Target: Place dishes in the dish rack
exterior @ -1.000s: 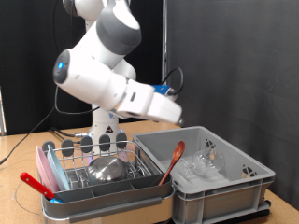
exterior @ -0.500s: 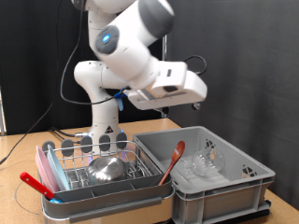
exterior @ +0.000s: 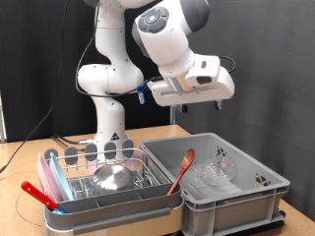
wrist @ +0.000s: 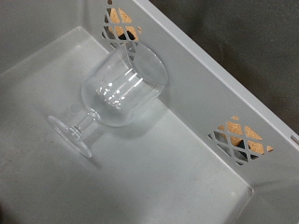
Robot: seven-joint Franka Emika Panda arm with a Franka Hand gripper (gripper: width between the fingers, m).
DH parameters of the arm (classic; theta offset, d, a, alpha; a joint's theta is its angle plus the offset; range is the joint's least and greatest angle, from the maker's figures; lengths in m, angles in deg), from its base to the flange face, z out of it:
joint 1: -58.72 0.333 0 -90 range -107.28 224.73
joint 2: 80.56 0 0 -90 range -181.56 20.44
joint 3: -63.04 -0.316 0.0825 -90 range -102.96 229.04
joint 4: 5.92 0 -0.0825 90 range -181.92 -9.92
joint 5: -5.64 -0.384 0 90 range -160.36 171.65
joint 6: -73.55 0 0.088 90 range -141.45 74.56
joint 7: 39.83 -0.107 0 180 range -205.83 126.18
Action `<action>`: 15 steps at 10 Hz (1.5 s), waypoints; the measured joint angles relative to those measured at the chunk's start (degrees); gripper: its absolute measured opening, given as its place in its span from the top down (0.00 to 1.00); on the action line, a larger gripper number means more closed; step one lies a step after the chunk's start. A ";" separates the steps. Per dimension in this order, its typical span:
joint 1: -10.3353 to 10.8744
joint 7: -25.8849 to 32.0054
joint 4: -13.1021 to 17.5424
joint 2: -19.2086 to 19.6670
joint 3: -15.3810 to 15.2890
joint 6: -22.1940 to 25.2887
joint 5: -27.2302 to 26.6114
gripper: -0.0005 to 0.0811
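Fingers of the white gripper can be made out in the exterior view, and they are wide apart; nothing is seen held between them.

Compared with the earlier exterior pictures, the arm is found raised and swung: the hand, first seen low and slanted near the middle of the frame, is now carried high in the upper middle, well above the deep grey plastic bin at the lower right. The contents of the bench are seen unchanged.

In the wrist view a clear stemmed glass is shown lying on its side on the bin's floor, close to a slotted wall, with its foot resting on the grey plastic. In the exterior view more clear glass pieces are glimpsed inside the same bin, beside a long wooden spoon leaned against its wall.

A shiny round steel bowl is already set in the low silver wire dish rack at the lower left, beside the bin.

The task is judged partly done: the bowl is racked, the glassware is not yet moved, and the stemmed glass is what the hand is aimed at.
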 joint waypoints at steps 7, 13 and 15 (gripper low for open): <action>4.16 19.02 2.99 -2.83 -6.55 6.23 15.61 0.00; 5.14 33.48 1.69 -4.92 -8.50 2.46 20.90 0.00; 5.94 40.11 0.33 -7.18 -9.74 -0.40 23.24 0.00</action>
